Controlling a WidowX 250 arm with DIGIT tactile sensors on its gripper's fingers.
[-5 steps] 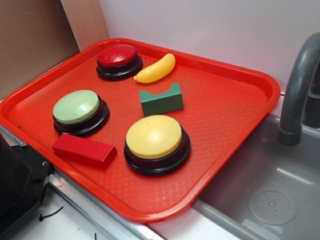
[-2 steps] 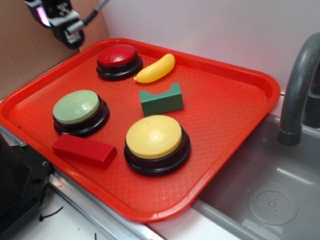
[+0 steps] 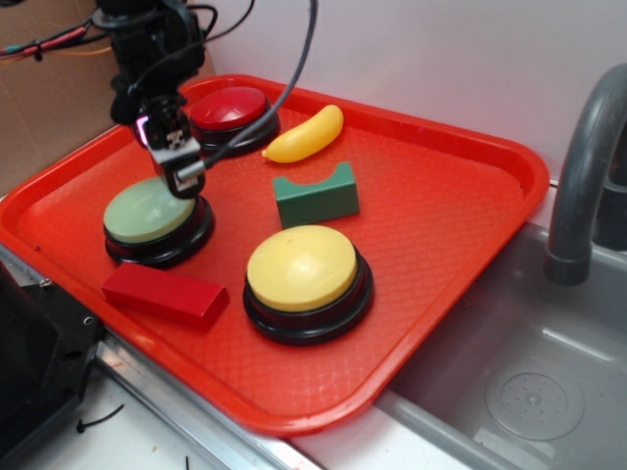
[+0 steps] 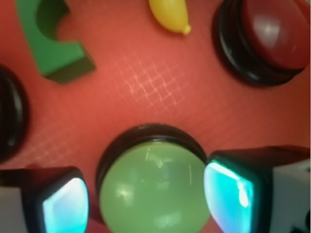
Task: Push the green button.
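1. The green button (image 4: pixel 154 189) sits on the red tray (image 3: pixel 441 225), directly under the gripper (image 4: pixel 148 196), between its wide-open fingers (image 4: pixel 226 187).
2. Three buttons, two blocks, one banana (image 3: pixel 306 135).

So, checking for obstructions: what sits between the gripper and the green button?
Nothing: in the wrist view the green button shows unobstructed between the gripper fingers.

Green button (image 4: pixel 154 191) cut off by the wrist view's lower edge, red button (image 4: pixel 272 36) cropped at right, green block (image 4: pixel 51 41) and banana (image 4: pixel 171 14) clipped at top, contact between end effector (image 3: pixel 179 176) and dome unclear
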